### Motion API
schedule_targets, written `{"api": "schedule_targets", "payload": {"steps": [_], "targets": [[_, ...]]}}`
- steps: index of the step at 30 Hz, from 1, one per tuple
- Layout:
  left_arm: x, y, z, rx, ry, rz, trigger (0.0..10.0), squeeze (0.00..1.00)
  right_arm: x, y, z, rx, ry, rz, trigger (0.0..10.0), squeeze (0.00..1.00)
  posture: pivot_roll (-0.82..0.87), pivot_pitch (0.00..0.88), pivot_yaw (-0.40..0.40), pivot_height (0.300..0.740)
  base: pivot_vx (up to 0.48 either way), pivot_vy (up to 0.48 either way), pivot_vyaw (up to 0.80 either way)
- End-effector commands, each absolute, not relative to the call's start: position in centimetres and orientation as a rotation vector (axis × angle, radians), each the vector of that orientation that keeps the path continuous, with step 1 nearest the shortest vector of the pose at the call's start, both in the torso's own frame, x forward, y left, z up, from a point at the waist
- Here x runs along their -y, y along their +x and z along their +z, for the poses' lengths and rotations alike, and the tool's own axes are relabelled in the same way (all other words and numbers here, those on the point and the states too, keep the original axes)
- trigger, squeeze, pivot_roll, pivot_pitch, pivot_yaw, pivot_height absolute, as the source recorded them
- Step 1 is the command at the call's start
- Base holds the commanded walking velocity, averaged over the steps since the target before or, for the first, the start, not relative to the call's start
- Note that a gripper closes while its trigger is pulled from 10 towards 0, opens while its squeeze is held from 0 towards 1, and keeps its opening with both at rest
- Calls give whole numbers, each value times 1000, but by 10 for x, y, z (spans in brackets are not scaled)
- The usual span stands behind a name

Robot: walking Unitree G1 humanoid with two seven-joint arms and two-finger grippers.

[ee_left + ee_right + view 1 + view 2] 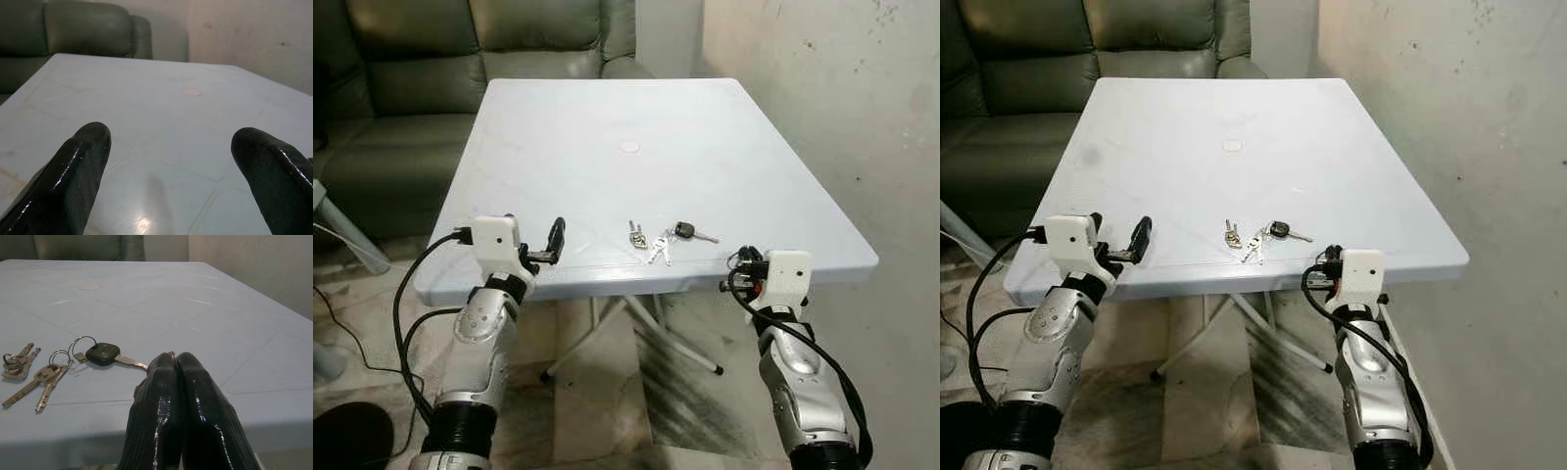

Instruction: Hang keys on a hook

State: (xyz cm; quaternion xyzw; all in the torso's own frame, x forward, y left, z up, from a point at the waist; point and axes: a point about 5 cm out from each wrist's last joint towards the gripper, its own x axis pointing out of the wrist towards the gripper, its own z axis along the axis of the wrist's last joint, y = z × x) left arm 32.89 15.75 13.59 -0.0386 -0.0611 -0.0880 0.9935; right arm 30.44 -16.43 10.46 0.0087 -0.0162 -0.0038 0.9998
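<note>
A bunch of keys (661,241) lies on the pale blue table (636,108) near its front edge: a black-headed key (102,353) on a ring and several silver keys (46,377). My right gripper (175,357) hovers at the front edge, just right of the keys, with its fingers pressed together. A thin ring-like glint shows at the seam of the tips, and I cannot tell what it is. My left gripper (171,138) is open over the table's front left part, well left of the keys, with nothing between its fingers.
A dark green sofa (401,88) stands behind and to the left of the table. A bare plaster wall (862,88) runs along the right side. The table's folding legs (636,323) and a tiled floor lie below. A black cable (342,333) trails at left.
</note>
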Motion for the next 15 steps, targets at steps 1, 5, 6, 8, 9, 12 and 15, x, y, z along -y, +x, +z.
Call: {"api": "schedule_targets", "payload": {"steps": [1, 5, 6, 8, 9, 12, 15], "targets": [[-155, 332, 138, 129, -67, -190, 10000, 0, 164, 304, 110, 63, 11, -12, 10000, 0, -28, 27, 53, 740, 0, 0, -750], [-152, 333, 140, 133, -104, -200, 10000, 0, 164, 303, 110, 63, 10, -16, 10000, 0, -29, 30, 50, 740, 0, 0, -750], [-151, 333, 139, 123, -112, -201, 10000, 0, 163, 302, 110, 63, 9, -13, 10000, 0, -27, 31, 46, 740, 0, 0, -750], [-150, 333, 138, 117, -134, -207, 10000, 0, 163, 302, 110, 62, 7, -10, 10000, 0, -27, 31, 40, 740, 0, 0, -750], [-149, 333, 138, 122, -136, -209, 10000, 0, 163, 302, 110, 62, 5, -8, 10000, 0, -26, 30, 37, 740, 0, 0, -750], [-150, 332, 136, 120, -131, -193, 10000, 0, 163, 303, 111, 61, -3, 3, 10000, 0, -24, 29, 29, 740, 0, 472, -750], [-151, 331, 136, 126, -125, -184, 10000, 0, 163, 304, 112, 63, -5, 8, 10000, 0, -20, 27, 18, 740, 0, 315, -750]]}}
